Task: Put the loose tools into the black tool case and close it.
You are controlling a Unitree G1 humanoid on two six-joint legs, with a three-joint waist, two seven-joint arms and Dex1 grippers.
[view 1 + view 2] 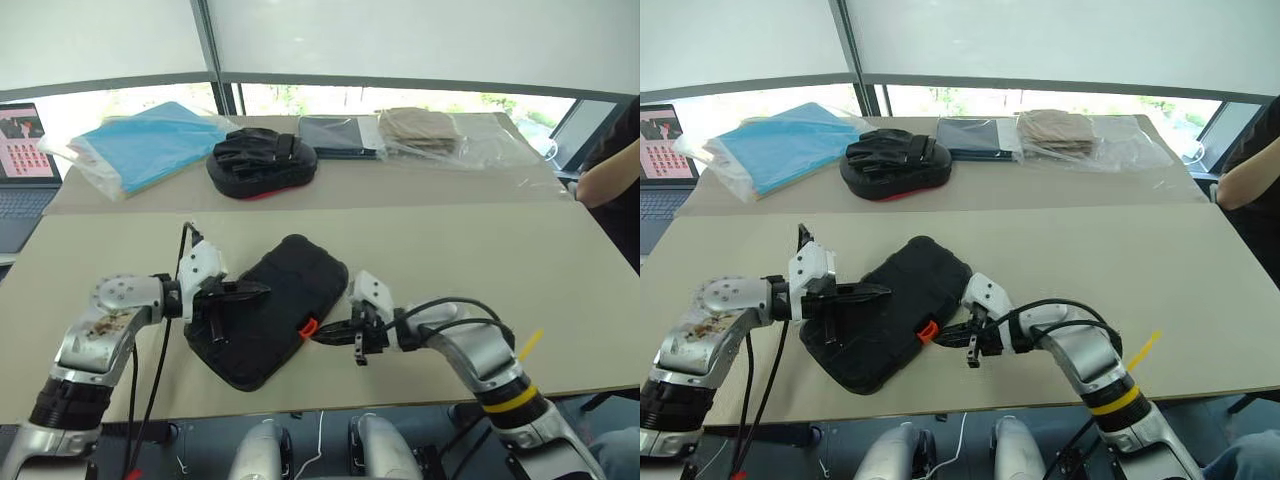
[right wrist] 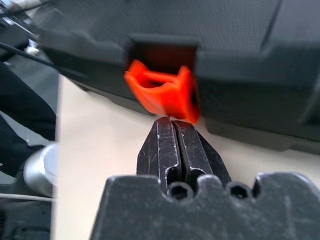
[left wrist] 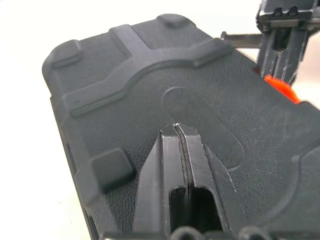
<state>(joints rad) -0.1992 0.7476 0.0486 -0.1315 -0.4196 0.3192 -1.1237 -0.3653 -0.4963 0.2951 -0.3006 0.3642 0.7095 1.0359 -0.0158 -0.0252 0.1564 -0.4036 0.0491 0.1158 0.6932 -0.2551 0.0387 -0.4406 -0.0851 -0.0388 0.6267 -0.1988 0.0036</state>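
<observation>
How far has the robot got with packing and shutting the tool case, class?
Done: the flat black plastic tool case lies lid side up on the beige table, no loose tools beside it. In hand: the left gripper, fingers together, rests over the lid, while the shut right gripper has its tips at the small orange latch. Left: the latch stands out from its recess, seemingly not yet pressed home.

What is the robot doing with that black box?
The robot is finishing with the black tool case, which lies shut on the table. Its left gripper, fingers together, rests on the lid. Its right gripper, also shut, points its tips at the small orange latch on the case's edge, which doesn't look snapped flat yet.
</observation>
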